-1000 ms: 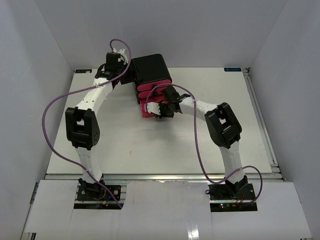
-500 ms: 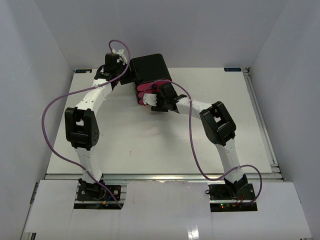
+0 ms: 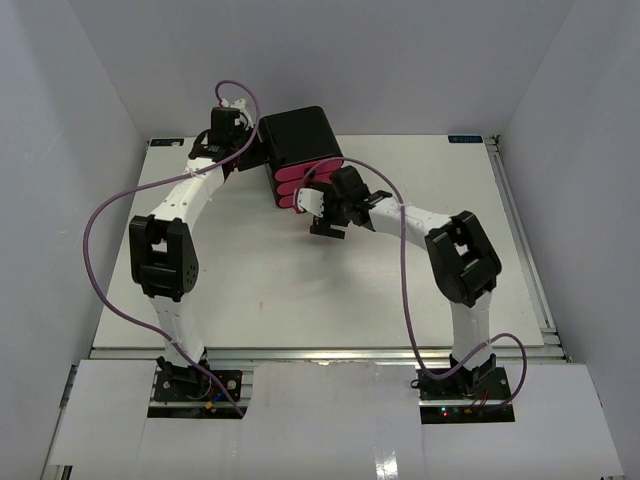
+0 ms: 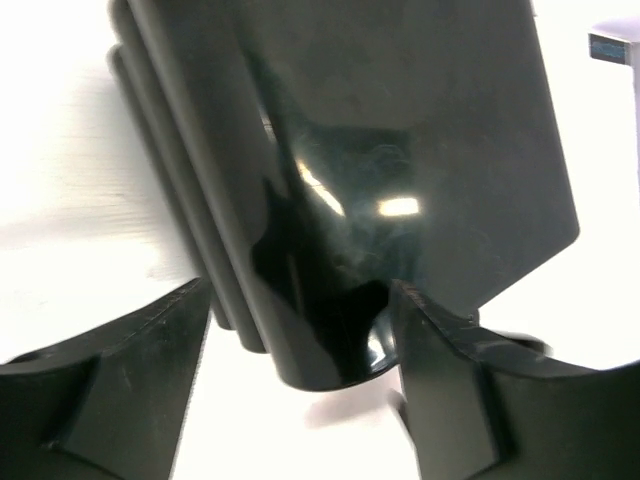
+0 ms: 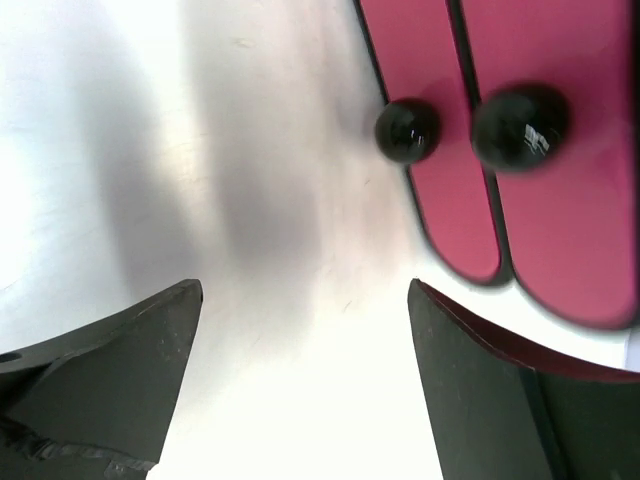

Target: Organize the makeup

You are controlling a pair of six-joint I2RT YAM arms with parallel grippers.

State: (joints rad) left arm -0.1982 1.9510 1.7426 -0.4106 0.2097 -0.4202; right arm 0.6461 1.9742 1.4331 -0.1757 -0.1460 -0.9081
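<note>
None of the makeup shows in any view, so where it lies and how it looks cannot be told. What stands at the centre is a glossy black box near the far edge of the white worktop, turned at a slant, with pink drawer fronts stacked on the side that faces the arms. From above the fronts look level with one another. In the right wrist view two of them sit side by side, each a rounded pink panel edged in black and carrying one round, shiny black knob. No brand or lettering shows on the box, the drawers or the knobs.

The right end effector hangs just in front of the drawers. It is released, its two dark fingers spread wide over bare worktop with nothing between them, and the knobs lie ahead of it, apart from both fingers.

The left end effector is at the box's near left corner. Its fingers stand wide on either side of the box's ribbed black edge. Whether the pads press on the box or stand just clear of it cannot be told.

A small blue tag sits at the worktop's far edge, its print too small to read. Purple cables loop from both arms.
</note>
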